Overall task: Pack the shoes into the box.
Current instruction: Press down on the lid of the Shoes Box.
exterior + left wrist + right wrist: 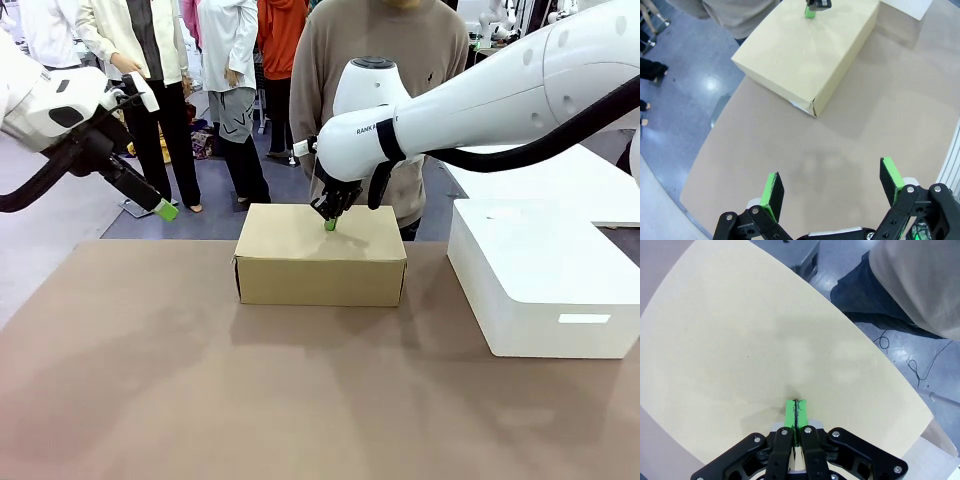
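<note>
Right gripper (330,224): green pads are pressed flat together with nothing held between them; the tips are set down on the closed lid of the box (320,255), toward its far edge and near the middle of its length. From the right wrist camera, the joined pads (797,413) are seen meeting the plain tan lid (765,355), where contact appears to be made.

Left gripper (832,187): fingers are spread wide apart, nothing between them; it is held in the air above the brown table (200,400), well apart from the box, at the table's left side.

Box: tan cardboard, lid shut, placed at the far middle of the table; contents cannot be seen.

White box (545,285): larger, set to the right of the cardboard box, apart from it.

Person (385,60): stood behind the box at the table's far side.
</note>
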Controlling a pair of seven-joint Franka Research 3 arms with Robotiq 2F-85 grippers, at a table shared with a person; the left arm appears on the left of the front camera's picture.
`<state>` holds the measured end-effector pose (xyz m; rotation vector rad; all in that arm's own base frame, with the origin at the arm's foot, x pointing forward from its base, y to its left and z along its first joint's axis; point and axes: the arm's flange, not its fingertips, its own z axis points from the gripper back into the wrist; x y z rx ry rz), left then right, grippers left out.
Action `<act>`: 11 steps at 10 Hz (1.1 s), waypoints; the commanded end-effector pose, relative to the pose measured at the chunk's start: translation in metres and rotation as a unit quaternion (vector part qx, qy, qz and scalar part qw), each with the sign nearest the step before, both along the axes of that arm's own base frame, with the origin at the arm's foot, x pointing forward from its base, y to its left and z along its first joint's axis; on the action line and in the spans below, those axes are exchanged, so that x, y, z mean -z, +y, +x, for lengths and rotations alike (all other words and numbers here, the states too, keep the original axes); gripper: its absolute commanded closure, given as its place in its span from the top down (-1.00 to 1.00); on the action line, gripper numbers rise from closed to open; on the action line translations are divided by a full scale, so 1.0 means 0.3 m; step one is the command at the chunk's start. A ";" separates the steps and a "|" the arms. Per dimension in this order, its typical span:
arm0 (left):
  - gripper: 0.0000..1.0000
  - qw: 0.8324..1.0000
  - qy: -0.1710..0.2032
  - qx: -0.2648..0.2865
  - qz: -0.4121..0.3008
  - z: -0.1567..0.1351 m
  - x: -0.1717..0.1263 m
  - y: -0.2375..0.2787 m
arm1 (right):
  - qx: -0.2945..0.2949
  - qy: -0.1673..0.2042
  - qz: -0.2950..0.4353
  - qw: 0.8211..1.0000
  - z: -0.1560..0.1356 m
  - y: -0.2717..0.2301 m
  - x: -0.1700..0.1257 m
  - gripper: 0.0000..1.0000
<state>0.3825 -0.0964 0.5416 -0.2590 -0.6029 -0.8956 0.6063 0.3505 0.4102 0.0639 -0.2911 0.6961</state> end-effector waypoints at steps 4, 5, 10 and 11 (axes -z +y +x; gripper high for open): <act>1.00 1.000 -0.002 -0.003 0.002 0.008 -0.001 0.003 | -0.008 -0.024 0.006 1.000 -0.049 0.002 -0.158 -1.00; 1.00 1.000 -0.002 -0.003 0.002 0.008 -0.001 0.003 | -0.016 -0.023 0.007 1.000 -0.069 -0.006 -0.190 -1.00; 1.00 1.000 -0.002 -0.003 0.002 0.008 -0.001 0.003 | -0.028 -0.031 0.018 0.999 -0.152 -0.059 -0.269 -1.00; 1.00 1.000 -0.002 -0.003 0.002 0.008 -0.001 0.003 | -0.034 -0.025 0.023 0.999 -0.177 -0.075 -0.287 -1.00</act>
